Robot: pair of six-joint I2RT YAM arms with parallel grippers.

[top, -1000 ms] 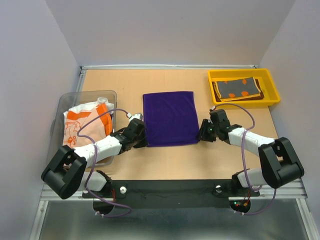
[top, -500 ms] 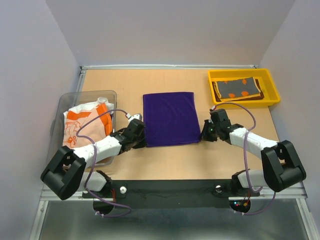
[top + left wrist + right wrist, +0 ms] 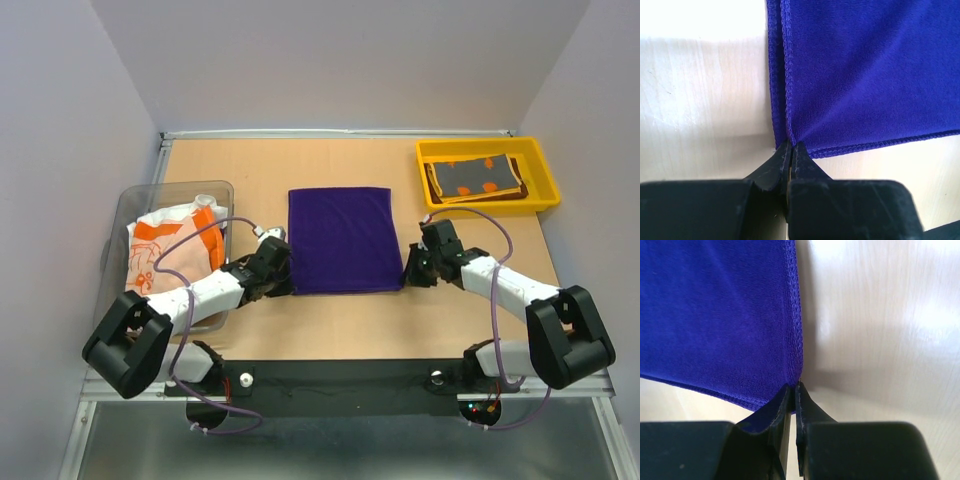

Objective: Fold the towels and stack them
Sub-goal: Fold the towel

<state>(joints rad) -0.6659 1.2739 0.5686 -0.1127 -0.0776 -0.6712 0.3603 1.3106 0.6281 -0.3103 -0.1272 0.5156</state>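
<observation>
The deep purple rectangular cloth towel [image 3: 342, 240] lies flat mid-desk. At its near corners, the left tool [image 3: 790, 150] and right tool [image 3: 795, 390] are each pressed together pinching fabric, likely for an even forward fold.

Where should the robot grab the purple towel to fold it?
By its two near corners, coming from the near edge. The purple towel lies flat, so only edges and corners offer something to pinch. Both end effectors, left and right, pinch one there.
</observation>
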